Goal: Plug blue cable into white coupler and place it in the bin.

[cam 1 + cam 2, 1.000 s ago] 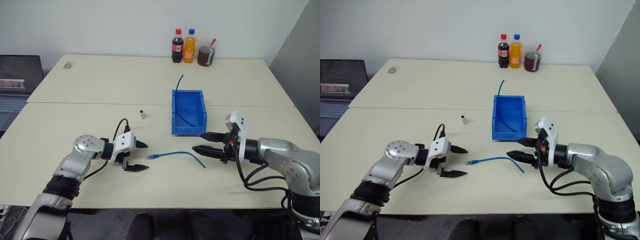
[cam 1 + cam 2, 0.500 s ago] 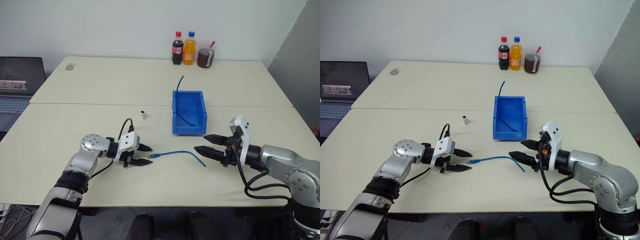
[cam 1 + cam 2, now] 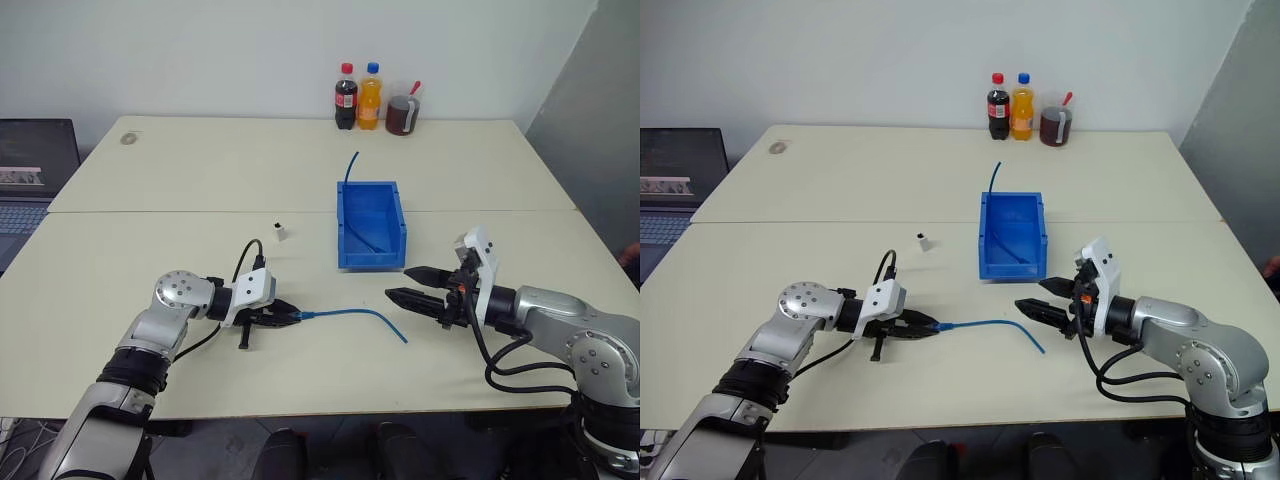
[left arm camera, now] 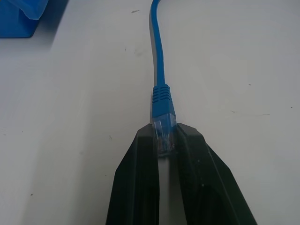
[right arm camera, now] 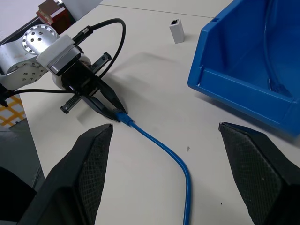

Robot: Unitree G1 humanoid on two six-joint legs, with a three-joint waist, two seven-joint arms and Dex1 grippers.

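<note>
Between the left gripper's (image 3: 290,317) clenched fingers (image 4: 140,178) sits the clear plug (image 4: 163,133) of the blue cable (image 3: 350,312), pinched at the fingertips low over the table (image 3: 200,250). From the plug the cable runs flat along the tabletop toward the robot's right, then bends nearer the table's front edge and ends just short of the right gripper (image 3: 400,285). The right gripper's fingers (image 5: 91,161) are spread wide, grasping nothing, and point toward the cable's free end from the right. The coupler (image 3: 281,232) stands on the table beyond the left gripper, apart from both the cable and the gripper. The bin (image 3: 370,262) rests to the right of the coupler, beyond the cable's middle; a second blue cable (image 3: 349,172) lies inside it and rises past its far wall. At the table's far edge stand two bottles (image 3: 357,96) and a jug (image 3: 403,113).
</note>
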